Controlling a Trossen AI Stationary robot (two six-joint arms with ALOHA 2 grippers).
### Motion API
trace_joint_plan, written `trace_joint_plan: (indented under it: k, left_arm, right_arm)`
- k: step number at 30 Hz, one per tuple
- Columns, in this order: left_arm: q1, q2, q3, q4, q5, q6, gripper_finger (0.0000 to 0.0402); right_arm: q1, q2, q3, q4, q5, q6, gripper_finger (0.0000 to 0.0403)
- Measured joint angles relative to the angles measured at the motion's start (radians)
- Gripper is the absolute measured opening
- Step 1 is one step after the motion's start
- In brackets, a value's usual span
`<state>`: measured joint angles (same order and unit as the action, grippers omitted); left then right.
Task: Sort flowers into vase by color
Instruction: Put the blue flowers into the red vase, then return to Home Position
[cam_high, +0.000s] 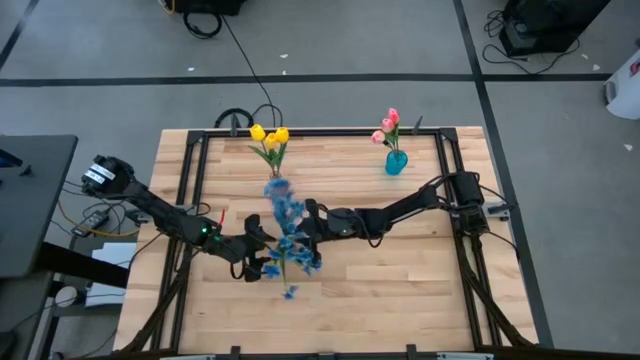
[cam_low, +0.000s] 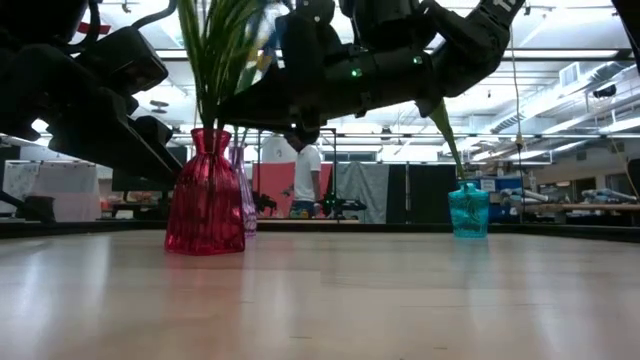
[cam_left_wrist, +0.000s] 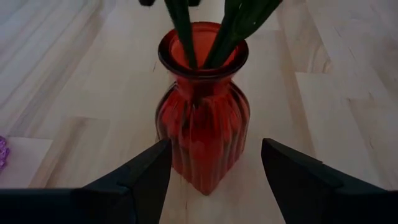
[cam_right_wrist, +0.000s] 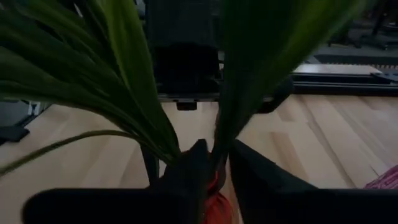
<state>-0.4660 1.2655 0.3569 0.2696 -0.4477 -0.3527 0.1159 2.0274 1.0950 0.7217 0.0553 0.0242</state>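
No readable writing or brand shows on any vase or arm. You have the left gripper (cam_left_wrist: 214, 177) at table centre, jaws wide, straddling the red vase (cam_left_wrist: 204, 121) without touching it. The right gripper (cam_right_wrist: 214, 168) comes in from 3 o'clock, jaws narrow, pinched on the blue flowers' (cam_high: 288, 228) green stems just above the vase mouth (the stems already stand inside the neck). Yellow tulips (cam_high: 269, 135) sit at 12 o'clock of the vase; pink tulips (cam_high: 388, 126) in the teal vase (cam_high: 396, 162) at about 1 o'clock, well apart. One blue blossom (cam_high: 289, 292) hangs on its stem at 6 o'clock. A person (cam_low: 305, 172) stands beyond the table, partly hidden by the arms
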Motion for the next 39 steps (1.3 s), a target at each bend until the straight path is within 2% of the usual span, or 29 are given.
trace_joint_plan:
  k: [4,8,15,21,23,26,29,35,39]
  left_arm:
    - [0.000,0.000,0.000,0.001,0.000,0.000,0.0255]
    - [0.000,-0.004,0.000,0.003,0.000,0.001,0.0255]
    - [0.000,-0.007,0.000,0.000,0.001,0.009,0.0255]
    - [-0.007,-0.045,0.000,-0.010,0.023,0.044,0.0255]
    - [-0.019,-0.092,0.000,-0.019,0.020,0.086,0.0255]
    - [-0.036,-0.183,-0.002,-0.089,-0.024,0.118,0.0255]
    - [-0.046,-0.272,-0.003,-0.183,-0.048,0.119,0.0255]
    - [-0.050,-0.467,-0.003,-0.265,-0.093,0.183,0.0255]
    - [-0.050,-0.582,-0.003,-0.306,-0.125,0.222,0.0255]
  right_arm:
    - [-0.003,0.000,0.000,-0.024,-0.003,0.001,0.0113]
    - [-0.008,-0.016,-0.001,-0.063,-0.004,0.006,0.0137]
    - [-0.009,-0.125,0.000,-0.230,0.028,-0.048,0.0142]
    - [-0.009,-0.212,-0.005,-0.451,0.067,-0.051,0.0141]
    - [-0.010,-0.249,-0.052,-0.423,0.099,-0.052,0.0140]
    - [-0.016,-0.320,-0.172,-0.292,0.135,-0.049,0.0137]
    - [-0.024,-0.410,-0.300,-0.192,0.161,-0.033,0.0137]
    - [-0.030,-0.608,-0.505,-0.063,0.236,-0.019,0.0136]
    - [-0.045,-0.764,-0.603,-0.074,0.238,-0.020,0.0136]
